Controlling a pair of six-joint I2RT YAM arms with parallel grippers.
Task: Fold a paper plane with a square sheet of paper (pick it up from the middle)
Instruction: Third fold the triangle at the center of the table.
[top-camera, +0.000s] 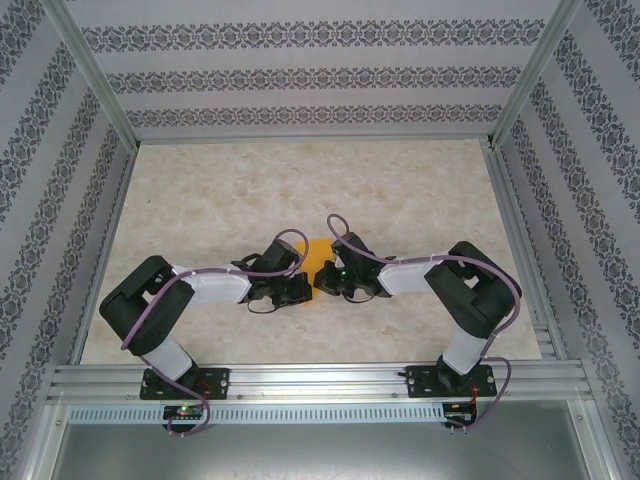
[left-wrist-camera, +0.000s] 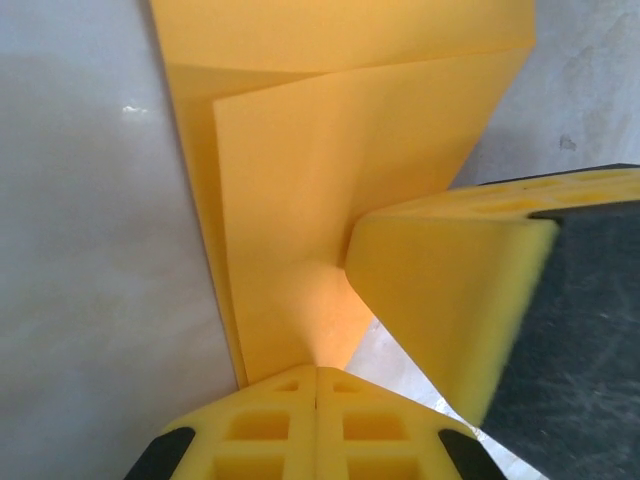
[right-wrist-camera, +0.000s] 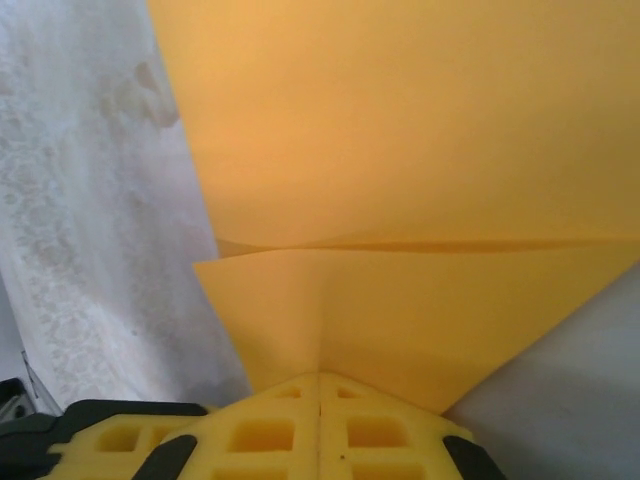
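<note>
Pale marbled tabletop (top-camera: 300, 180), open across the upper frame, hemmed by patterned walls (top-camera: 60, 200) left and right. At centre, between two arms, the orange square sheet of paper (top-camera: 318, 255), already partly folded. The left claw (left-wrist-camera: 316, 385) and right claw (right-wrist-camera: 319, 385), each pressed together, pinch its opposite edges, probably to hold a crease taut; they nearly touch.

Paper (top-camera: 318, 256) between left fingers (left-wrist-camera: 268, 432), right fingers (right-wrist-camera: 268, 432)

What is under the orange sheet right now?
Pale table shows past the orange sheet on both sides. The area straight beneath is covered by the folded paper, so whether it rests on the table cannot be told.
</note>
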